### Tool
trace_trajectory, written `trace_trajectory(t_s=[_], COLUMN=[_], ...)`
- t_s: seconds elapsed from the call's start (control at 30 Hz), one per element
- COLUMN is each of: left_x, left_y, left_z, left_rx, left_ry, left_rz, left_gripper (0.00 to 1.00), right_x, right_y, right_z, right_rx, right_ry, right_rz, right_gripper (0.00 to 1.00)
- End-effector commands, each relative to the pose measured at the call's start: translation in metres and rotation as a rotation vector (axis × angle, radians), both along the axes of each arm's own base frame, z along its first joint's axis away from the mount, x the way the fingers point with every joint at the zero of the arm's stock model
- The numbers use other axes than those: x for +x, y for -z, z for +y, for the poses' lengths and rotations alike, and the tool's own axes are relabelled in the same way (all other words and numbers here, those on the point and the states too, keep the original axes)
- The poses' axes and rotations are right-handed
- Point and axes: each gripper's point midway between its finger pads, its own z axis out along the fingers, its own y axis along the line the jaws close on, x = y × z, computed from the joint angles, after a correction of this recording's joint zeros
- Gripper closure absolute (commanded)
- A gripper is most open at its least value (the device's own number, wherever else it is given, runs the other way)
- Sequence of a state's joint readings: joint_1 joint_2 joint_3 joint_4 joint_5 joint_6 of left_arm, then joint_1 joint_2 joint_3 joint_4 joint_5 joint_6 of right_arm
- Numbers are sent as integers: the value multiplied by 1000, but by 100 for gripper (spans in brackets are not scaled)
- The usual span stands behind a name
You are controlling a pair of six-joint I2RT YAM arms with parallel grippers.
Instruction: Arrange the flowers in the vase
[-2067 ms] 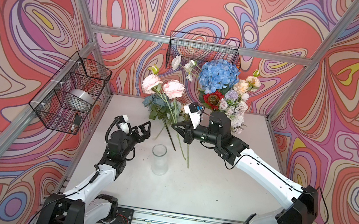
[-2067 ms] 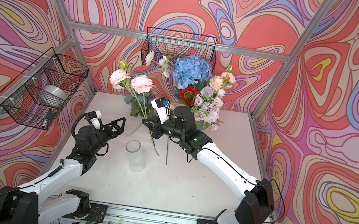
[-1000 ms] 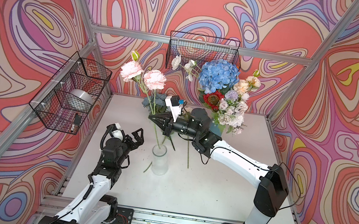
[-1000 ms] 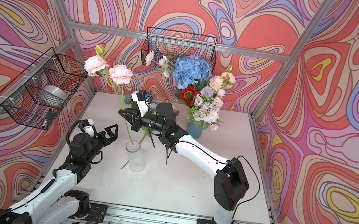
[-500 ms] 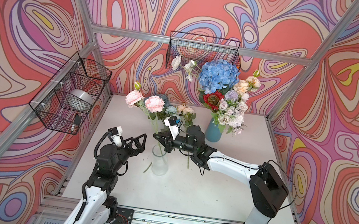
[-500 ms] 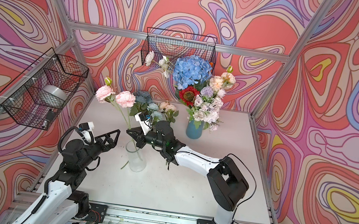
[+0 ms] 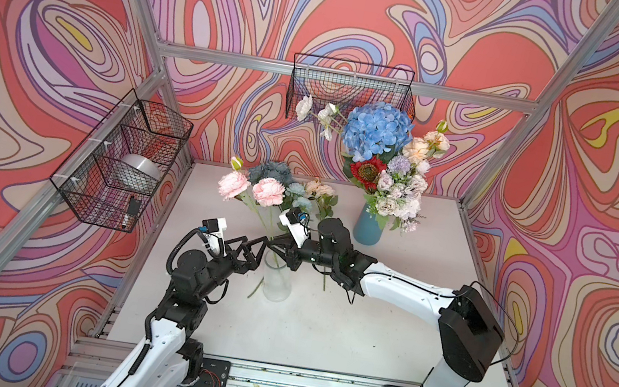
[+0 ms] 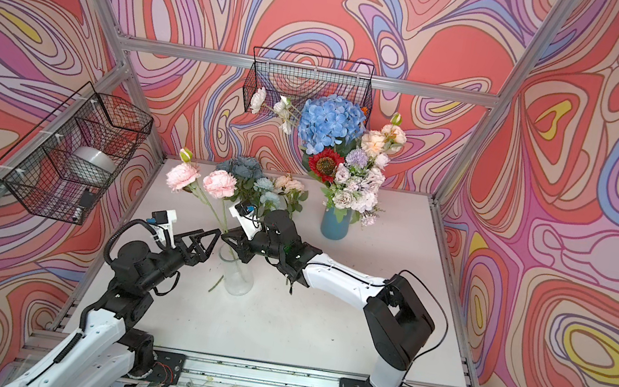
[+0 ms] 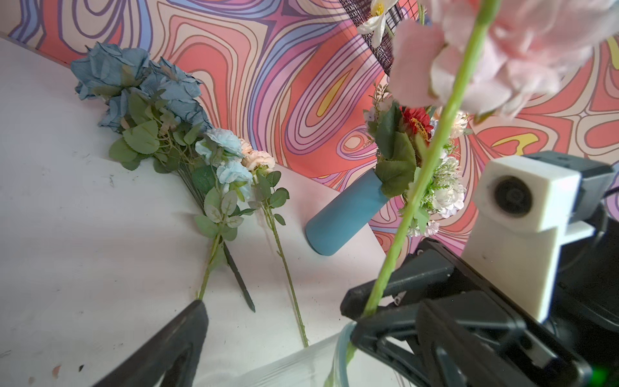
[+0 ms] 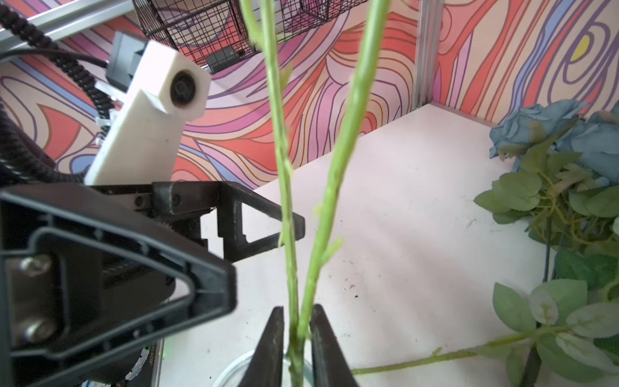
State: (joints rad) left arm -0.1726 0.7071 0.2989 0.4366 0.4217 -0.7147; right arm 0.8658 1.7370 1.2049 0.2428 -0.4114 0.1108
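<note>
A clear glass vase (image 7: pixel 277 282) (image 8: pixel 239 278) stands mid-table. Two pink flowers (image 7: pixel 268 192) (image 8: pixel 219 183) rise above it on a forked green stem (image 10: pixel 284 167) (image 9: pixel 435 134). My right gripper (image 7: pixel 272 245) (image 8: pixel 225 238) (image 10: pixel 296 310) sits over the rim with its jaws narrowly parted around that stem. A green stem end (image 7: pixel 253 293) shows by the vase's base, so I cannot tell whether the stem is inside. My left gripper (image 7: pixel 260 252) (image 8: pixel 212 245) is wide open and empty, just left of the vase. Dusty-blue roses (image 7: pixel 271 171) (image 9: pixel 134 77) and cream blossoms (image 7: pixel 319 187) lie behind.
A blue vase (image 7: pixel 367 229) at the back holds a blue hydrangea (image 7: pixel 376 131), a red sunflower (image 7: pixel 364 169) and pale blossoms. Loose stems (image 9: pixel 288 274) lie on the table between the two vases. Wire baskets hang on the left wall (image 7: pixel 118 168) and the back wall (image 7: pixel 352 87).
My right gripper has brought the pink flowers down and left onto the glass vase, and its jaws have eased apart. The left gripper has moved in close to the vase, still open.
</note>
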Motion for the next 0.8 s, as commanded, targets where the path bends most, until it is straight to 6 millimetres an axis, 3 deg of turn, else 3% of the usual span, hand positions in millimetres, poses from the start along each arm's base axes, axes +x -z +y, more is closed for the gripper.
trace_trajectory(t_s=[0.0,0.2,0.37,0.47,0.77], left_x=[0,1,3,5,10], left_y=[-46,-50,-45,-42,-33], left_z=[-12,-21,-19,-19,-17], left_rx=[-24,-2,15,21,52], left_ry=[50,66,50,48,33], left_rz=[-163,-182,-177,-175,-161], left_gripper=[0,0,0,0,0], right_x=[-8,-8,20,43,98], right_y=[-4,-11,-5,11,87], right_z=[-10,-28,-58,-81,-140], right_rx=[-47,-114,-259,-329,-421], right_ry=[8,71,278,434,770], right_rz=[-7,-16,26,69,241], right_gripper=[72,64,62,63,64])
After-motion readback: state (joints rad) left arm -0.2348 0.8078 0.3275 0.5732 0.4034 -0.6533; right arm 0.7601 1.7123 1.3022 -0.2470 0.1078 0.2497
